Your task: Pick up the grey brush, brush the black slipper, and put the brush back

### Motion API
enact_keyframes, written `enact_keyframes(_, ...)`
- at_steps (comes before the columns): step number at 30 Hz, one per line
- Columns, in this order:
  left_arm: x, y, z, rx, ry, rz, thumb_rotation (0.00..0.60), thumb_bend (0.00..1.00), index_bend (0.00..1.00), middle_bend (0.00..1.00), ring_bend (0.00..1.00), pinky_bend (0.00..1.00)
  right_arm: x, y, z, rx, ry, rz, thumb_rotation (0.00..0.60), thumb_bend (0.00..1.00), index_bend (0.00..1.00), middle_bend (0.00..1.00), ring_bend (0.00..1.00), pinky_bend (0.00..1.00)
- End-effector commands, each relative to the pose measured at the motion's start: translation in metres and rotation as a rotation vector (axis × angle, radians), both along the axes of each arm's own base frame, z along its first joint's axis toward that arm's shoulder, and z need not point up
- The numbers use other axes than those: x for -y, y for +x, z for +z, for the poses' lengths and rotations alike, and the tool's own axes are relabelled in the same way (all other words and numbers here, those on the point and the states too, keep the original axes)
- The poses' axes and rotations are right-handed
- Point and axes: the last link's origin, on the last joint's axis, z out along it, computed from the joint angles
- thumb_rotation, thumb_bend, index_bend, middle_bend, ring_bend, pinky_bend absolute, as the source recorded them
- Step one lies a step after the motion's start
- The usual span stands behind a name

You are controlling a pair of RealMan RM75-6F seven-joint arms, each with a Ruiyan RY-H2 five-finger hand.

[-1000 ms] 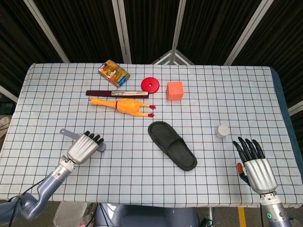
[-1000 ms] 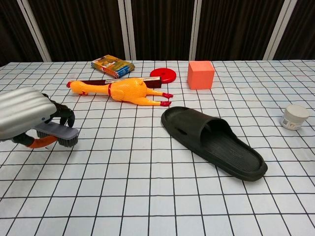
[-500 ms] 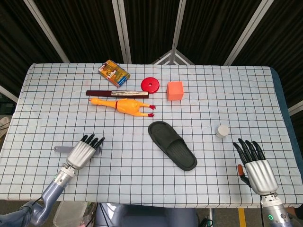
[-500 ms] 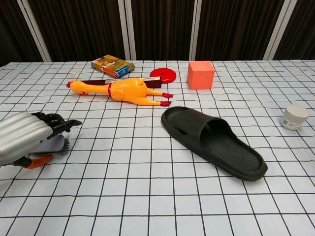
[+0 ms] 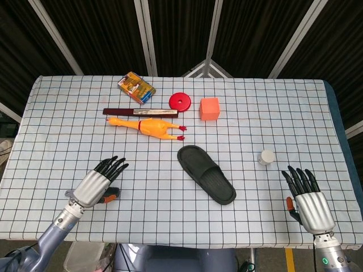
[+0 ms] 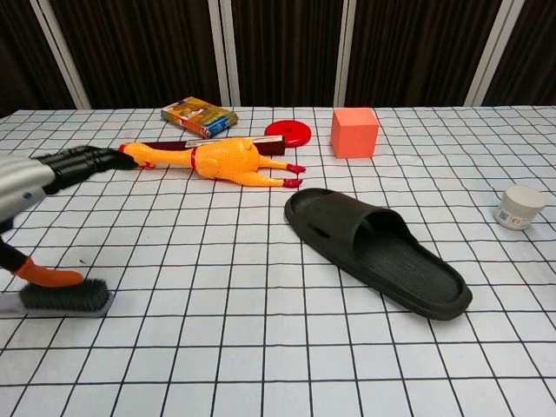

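Note:
The grey brush [image 6: 65,298] lies flat on the checked cloth at the near left, dark bristles facing the chest camera. My left hand [image 5: 99,181] hovers over it with fingers stretched out and apart, holding nothing; its orange thumb tip [image 6: 49,277] sits just above the bristles. In the head view the hand hides most of the brush. The black slipper [image 5: 206,174] [image 6: 378,252] rests sole-down at the table's middle, well to the right of the brush. My right hand [image 5: 306,201] is at the near right edge, fingers spread and empty.
A yellow rubber chicken [image 5: 148,126] [image 6: 213,161] and a dark red strip [image 5: 139,113] lie behind the slipper. Further back are a printed box [image 5: 136,87], a red disc [image 5: 180,102] and an orange cube [image 5: 209,109]. A small white jar [image 5: 266,157] [image 6: 520,207] stands right of the slipper.
My left hand carried the brush toward the near edge, set it down and let go, straightening its fingers. The right hand has barely moved.

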Motion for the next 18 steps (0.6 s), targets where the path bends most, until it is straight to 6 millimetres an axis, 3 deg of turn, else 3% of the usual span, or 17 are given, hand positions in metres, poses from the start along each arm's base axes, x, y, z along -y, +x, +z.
enact_keyframes(1,0.014,0.009,0.052,0.100,0.000,-0.004,0.600,0.02,0.00,0.03,0.01,0.12,0.000,0.001,0.000,0.000,0.000,0.001,0.600,0.64,0.00,0.01,0.00,0.04)
enact_keyframes(3,0.017,0.005,0.066,0.083,0.031,0.006,0.600,0.02,0.00,0.04,0.01,0.11,-0.001,0.001,0.001,0.002,-0.002,0.002,0.600,0.64,0.00,0.01,0.00,0.04)
enact_keyframes(7,0.036,-0.026,0.089,0.002,0.141,0.090,0.600,0.02,0.00,0.04,0.01,0.08,-0.003,0.001,0.006,0.004,-0.019,0.001,0.600,0.64,0.00,0.01,0.00,0.04)
enact_keyframes(12,0.070,-0.065,0.096,0.037,0.277,0.220,0.600,0.02,0.00,0.03,0.00,0.04,-0.007,0.002,0.012,0.006,-0.045,-0.002,0.600,0.64,0.00,0.00,0.00,0.04)
enact_keyframes(18,0.083,-0.068,0.107,0.025,0.341,0.181,0.600,0.02,0.00,0.04,0.00,0.04,-0.010,0.002,0.015,0.010,-0.046,-0.015,0.600,0.64,0.00,0.00,0.00,0.04)
